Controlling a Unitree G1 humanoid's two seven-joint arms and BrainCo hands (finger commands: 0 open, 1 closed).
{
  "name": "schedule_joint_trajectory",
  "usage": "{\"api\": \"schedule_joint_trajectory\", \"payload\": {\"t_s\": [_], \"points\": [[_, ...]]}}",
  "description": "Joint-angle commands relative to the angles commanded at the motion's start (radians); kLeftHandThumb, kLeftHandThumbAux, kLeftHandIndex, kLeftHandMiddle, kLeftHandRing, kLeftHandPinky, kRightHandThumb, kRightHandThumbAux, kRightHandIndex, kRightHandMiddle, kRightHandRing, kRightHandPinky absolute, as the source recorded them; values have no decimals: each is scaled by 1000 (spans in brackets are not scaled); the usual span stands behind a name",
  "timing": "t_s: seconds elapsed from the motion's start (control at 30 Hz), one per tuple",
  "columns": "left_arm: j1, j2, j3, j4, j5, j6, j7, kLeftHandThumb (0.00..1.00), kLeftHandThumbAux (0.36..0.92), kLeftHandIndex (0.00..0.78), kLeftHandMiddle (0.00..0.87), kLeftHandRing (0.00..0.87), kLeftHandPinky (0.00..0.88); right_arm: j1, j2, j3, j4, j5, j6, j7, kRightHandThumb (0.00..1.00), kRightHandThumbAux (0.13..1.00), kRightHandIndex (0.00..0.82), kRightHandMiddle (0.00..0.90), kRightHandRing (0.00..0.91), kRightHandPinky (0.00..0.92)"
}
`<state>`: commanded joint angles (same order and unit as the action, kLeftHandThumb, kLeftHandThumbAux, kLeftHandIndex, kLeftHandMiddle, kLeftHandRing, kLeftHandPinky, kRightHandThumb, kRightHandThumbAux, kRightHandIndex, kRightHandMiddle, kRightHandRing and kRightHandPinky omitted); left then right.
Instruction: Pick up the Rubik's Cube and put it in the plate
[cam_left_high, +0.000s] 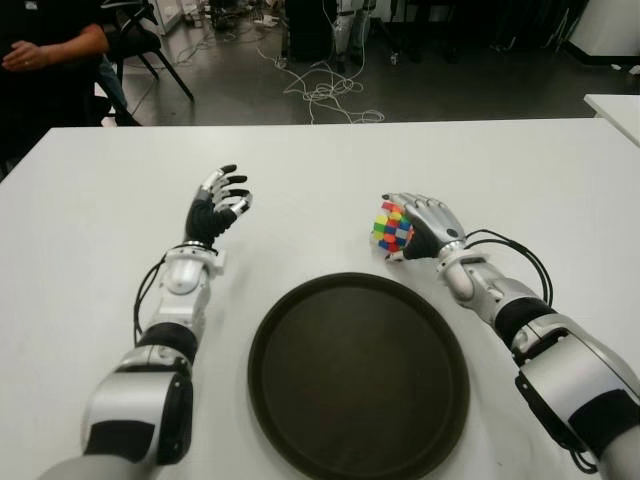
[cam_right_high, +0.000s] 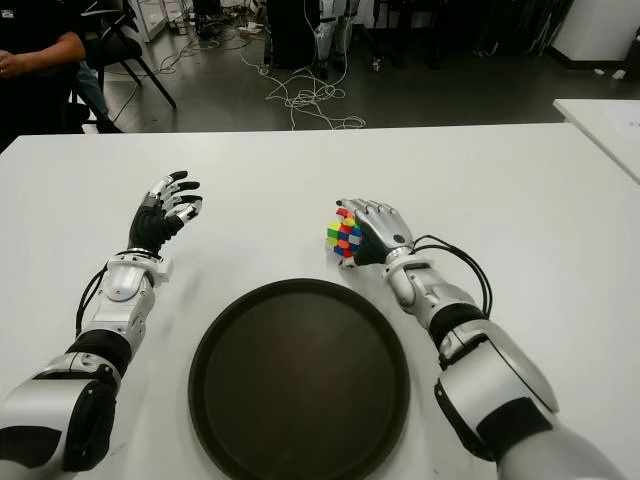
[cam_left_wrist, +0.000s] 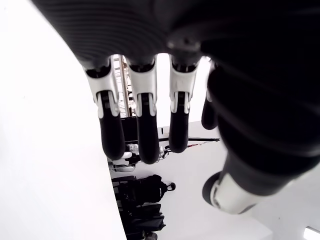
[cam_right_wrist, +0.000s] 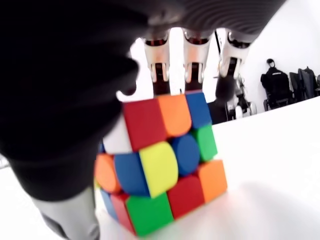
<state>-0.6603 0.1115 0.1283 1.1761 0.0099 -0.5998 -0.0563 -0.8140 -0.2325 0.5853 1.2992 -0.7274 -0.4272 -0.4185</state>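
Observation:
The multicoloured Rubik's Cube (cam_left_high: 392, 226) stands just beyond the far right rim of the round dark plate (cam_left_high: 358, 380). My right hand (cam_left_high: 428, 225) is wrapped on it from the right. In the right wrist view the fingers (cam_right_wrist: 192, 65) curl over the top of the cube (cam_right_wrist: 160, 165) and the thumb presses its side. The cube looks slightly tilted, its lower edge at the white table (cam_left_high: 500, 170). My left hand (cam_left_high: 220, 205) is idle to the left of the plate, raised off the table with its fingers (cam_left_wrist: 142, 125) spread and nothing in them.
A person (cam_left_high: 40, 50) sits beyond the table's far left corner beside a black chair (cam_left_high: 150, 45). Cables (cam_left_high: 325, 90) lie on the floor behind the table. The corner of another white table (cam_left_high: 615, 105) shows at the far right.

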Motion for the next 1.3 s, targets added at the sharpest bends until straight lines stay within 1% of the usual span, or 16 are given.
{"api": "schedule_joint_trajectory", "payload": {"t_s": [0.03, 0.13, 0.37, 0.73, 1.07, 1.3], "points": [[0, 0, 0, 0, 0, -1, 0, 118, 785, 190, 267, 285, 345, -2, -2, 3, 0, 0, -5, 18, 0, 783, 24, 37, 32, 18], [0, 0, 0, -1, 0, -2, 0, 118, 780, 192, 267, 285, 342, -5, -6, 8, -2, 2, -14, 58, 0, 775, 7, 12, 10, 5], [1, -1, 0, -3, -1, -3, -2, 104, 778, 191, 266, 287, 348, -15, -8, 11, -1, 6, -18, 141, 0, 780, 0, 0, 0, 0], [-2, 1, -3, 3, 5, 2, 3, 91, 782, 181, 258, 285, 345, -14, -9, 1, -2, 16, -24, 187, 0, 780, 0, 0, 0, 0], [0, -1, 0, 3, 0, -5, -4, 90, 787, 177, 259, 289, 357, -14, -4, 3, 3, 17, -9, 209, 0, 769, 0, 0, 0, 0], [1, -2, 0, 1, 1, -6, -1, 67, 763, 177, 255, 288, 353, -12, -2, 5, 5, 19, -2, 229, 0, 777, 3, 5, 3, 6]]}}
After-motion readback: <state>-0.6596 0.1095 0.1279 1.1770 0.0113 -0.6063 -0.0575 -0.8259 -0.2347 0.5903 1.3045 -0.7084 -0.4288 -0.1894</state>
